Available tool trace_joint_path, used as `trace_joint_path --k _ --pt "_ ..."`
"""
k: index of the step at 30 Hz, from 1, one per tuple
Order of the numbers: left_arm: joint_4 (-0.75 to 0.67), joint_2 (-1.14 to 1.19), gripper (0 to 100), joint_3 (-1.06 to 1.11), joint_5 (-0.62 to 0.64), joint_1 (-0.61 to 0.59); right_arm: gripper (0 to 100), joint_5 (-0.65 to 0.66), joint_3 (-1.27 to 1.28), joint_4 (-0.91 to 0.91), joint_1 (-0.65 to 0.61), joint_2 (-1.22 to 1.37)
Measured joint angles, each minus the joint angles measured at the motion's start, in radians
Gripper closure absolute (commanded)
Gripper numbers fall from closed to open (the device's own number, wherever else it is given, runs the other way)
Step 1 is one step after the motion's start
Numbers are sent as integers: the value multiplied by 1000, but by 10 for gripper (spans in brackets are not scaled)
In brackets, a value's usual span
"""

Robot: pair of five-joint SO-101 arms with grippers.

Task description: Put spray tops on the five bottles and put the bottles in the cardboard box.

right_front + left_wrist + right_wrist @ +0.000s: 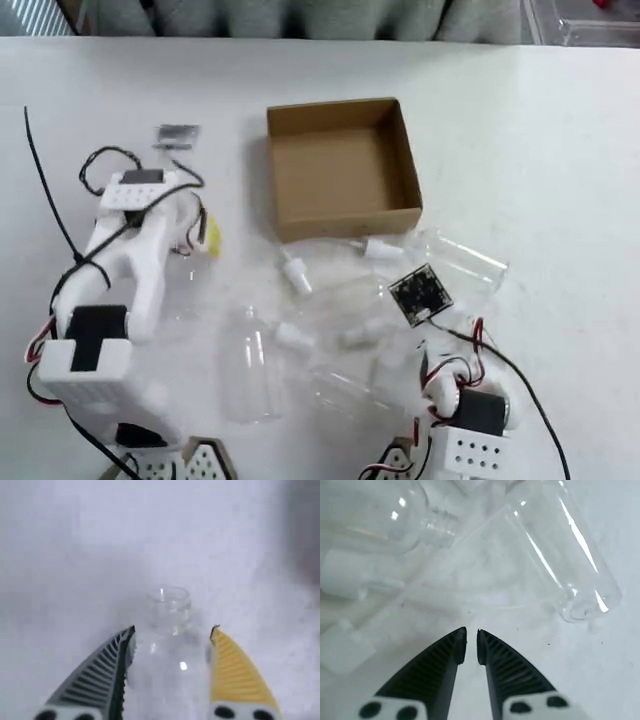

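In the left wrist view, an uncapped clear bottle [170,607] sits mid-frame between the fingers of the left gripper [172,630], its open neck pointing away from the camera. The gripper is spread wide, with the grey finger on one side of the bottle's body and the yellow finger on the other. Whether the pads actually touch the plastic cannot be told.

In the high view, the white left arm [130,250] stretches up the left side of the frame from the lower left corner. The right arm [470,410] is folded low at the lower right.

The right gripper [471,642] is closed to a thin slit and holds nothing. Its tips are just short of a lying clear bottle [560,555] at the upper right of its wrist view.

The cardboard box [345,215] stands open at upper centre of the white table [560,150] with nothing inside. Below it lie loose white spray tops [297,272] and another clear bottle on its side [248,365].
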Motion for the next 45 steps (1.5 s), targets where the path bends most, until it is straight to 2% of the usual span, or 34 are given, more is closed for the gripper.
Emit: trace_joint_path --k 2,3,5,9,11,17,27,32,35,42,45 --pt "0 2 945 -2 -127 21 981 0 0 0 0 0" --pt "0 2 942 -2 -143 31 981 0 0 0 0 0" --pt "0 2 904 -2 -141 35 981 0 0 0 0 0" --pt "0 2 715 -2 -124 35 981 0 0 0 3 0" --pt "0 2 661 -2 -95 35 981 0 0 0 5 0" --pt "0 11 671 -2 0 35 981 0 0 0 5 0" --pt "80 11 672 -2 29 34 981 2 0 0 5 0" --pt "83 11 672 -2 127 34 981 2 0 0 5 0" --pt "83 11 673 -2 143 34 981 2 0 0 5 0" --pt "83 8 789 -2 150 34 981 2 0 0 5 0" --pt "51 -38 793 20 149 34 981 2 0 0 5 0"
